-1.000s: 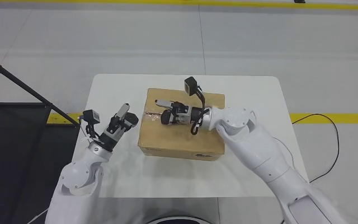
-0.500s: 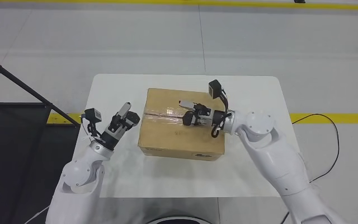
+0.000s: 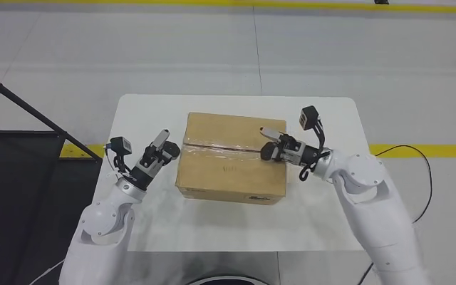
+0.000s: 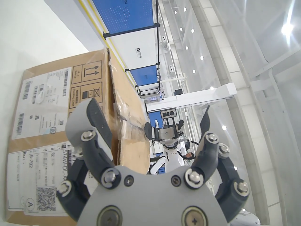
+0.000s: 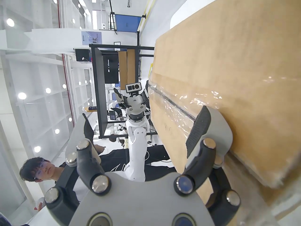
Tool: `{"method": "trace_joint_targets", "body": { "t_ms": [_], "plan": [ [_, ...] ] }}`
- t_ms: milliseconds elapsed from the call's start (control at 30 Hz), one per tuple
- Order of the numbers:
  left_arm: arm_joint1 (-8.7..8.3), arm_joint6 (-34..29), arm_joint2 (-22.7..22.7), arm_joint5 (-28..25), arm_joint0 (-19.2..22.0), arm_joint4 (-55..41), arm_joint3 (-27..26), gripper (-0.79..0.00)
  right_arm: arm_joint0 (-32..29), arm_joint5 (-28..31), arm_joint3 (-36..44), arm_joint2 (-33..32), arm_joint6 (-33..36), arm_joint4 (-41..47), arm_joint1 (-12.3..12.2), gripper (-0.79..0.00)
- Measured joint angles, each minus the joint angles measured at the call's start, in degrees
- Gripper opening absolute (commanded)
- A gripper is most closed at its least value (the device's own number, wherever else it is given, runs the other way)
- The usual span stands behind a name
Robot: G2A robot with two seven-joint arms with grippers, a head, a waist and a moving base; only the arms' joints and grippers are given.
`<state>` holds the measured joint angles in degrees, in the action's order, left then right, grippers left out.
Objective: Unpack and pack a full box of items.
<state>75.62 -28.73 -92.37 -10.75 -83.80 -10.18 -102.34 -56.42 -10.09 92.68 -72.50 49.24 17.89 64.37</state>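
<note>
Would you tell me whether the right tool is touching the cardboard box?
Cannot tell. In the top view the right tool overlaps the cardboard box; the right wrist view shows one finger over the box top, without a plain contact or gap.

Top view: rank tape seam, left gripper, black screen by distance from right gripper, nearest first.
1. tape seam: on the box top, its right end by the right gripper.
2. left gripper: beyond the box's left side.
3. black screen: off the table, far left.
</note>
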Motion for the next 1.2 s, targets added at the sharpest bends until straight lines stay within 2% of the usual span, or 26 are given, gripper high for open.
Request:
{"method": "trace_joint_targets", "body": {
  "t_ms": [300, 633, 967, 1200],
  "plan": [
    [-0.33, 0.3, 0.3, -0.2, -0.5, 0.0, -0.7, 0.0, -4.1, -0.4, 0.1, -5.5, 0.3, 0.4, -1.1, 0.0],
    [-0.66, 0.6, 1.0, 0.0, -0.9, 0.3, -1.1, 0.0, -9.8, 1.5, 4.4, -10.8, -0.3, 2.6, -2.1, 0.0],
    [-0.93, 0.9, 2.0, -0.1, -1.3, 0.4, -1.7, 0.0, -11.2, 2.2, 3.1, -10.4, -1.0, 3.3, -2.2, 0.0],
    [-1.12, 1.4, 2.3, -0.2, -1.6, 0.5, -1.9, 0.0, -13.1, 5.6, 3.9, -12.8, -3.2, 5.1, -2.4, 0.0]
  ]
}}
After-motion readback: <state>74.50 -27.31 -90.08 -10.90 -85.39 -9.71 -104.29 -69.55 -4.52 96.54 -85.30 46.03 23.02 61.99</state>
